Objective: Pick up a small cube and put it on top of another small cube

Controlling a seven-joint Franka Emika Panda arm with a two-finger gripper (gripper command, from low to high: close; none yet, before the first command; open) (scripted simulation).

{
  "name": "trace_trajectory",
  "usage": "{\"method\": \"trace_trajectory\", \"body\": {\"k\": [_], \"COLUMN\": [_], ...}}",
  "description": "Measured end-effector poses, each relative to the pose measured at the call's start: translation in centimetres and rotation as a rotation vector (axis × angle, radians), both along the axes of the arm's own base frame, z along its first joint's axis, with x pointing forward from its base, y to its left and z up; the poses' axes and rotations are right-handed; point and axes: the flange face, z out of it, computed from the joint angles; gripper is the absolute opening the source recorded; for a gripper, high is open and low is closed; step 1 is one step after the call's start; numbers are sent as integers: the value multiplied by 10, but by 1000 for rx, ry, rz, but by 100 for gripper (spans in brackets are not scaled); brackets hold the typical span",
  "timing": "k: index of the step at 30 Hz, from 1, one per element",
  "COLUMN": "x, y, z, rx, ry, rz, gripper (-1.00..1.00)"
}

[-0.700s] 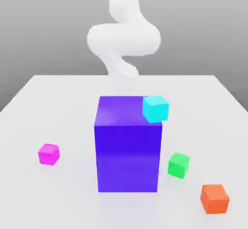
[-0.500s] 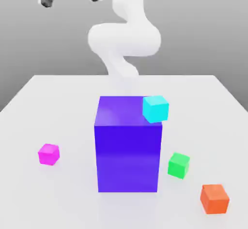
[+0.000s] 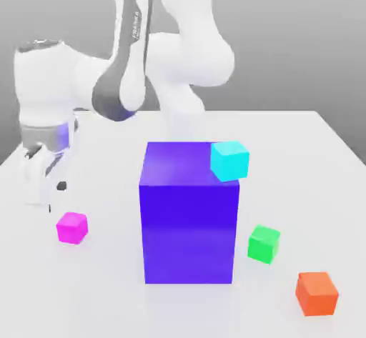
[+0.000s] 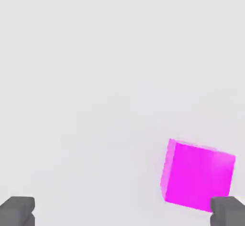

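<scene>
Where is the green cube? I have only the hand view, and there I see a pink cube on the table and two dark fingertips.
Observer: The green cube sits on the table, to the exterior view's right of a big purple block.
Operator: Is the way from the pink cube to it free?
Observer: No, the block stands between the pink cube and the green one.
Operator: Is anything on the block?
Observer: A cyan cube sits at its top corner, on the exterior view's right.
</scene>
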Motion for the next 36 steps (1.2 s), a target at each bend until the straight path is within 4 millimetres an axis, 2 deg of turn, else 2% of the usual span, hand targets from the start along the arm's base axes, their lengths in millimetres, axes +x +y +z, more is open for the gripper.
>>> {"method": "trace_trajectory", "body": {"k": [7, 8, 14, 16, 23, 26, 30, 32, 36], "x": [-4, -4, -4, -3, 1, 26, 87, 107, 134], "y": [4, 5, 5, 4, 3, 3, 41, 53, 95], "z": [-62, -67, -69, -60, -4, 13, 34, 45, 55], "rx": [9, 9, 8, 9, 3, -26, -66, -85, -103], "ry": [11, 11, 10, 9, 2, -31, -80, -101, -113], "rz": [-16, -16, -16, -16, -4, 122, 431, 554, 846], "gripper": [0, -100, -100, -100, -100, -100, -100, -100, -100]}}
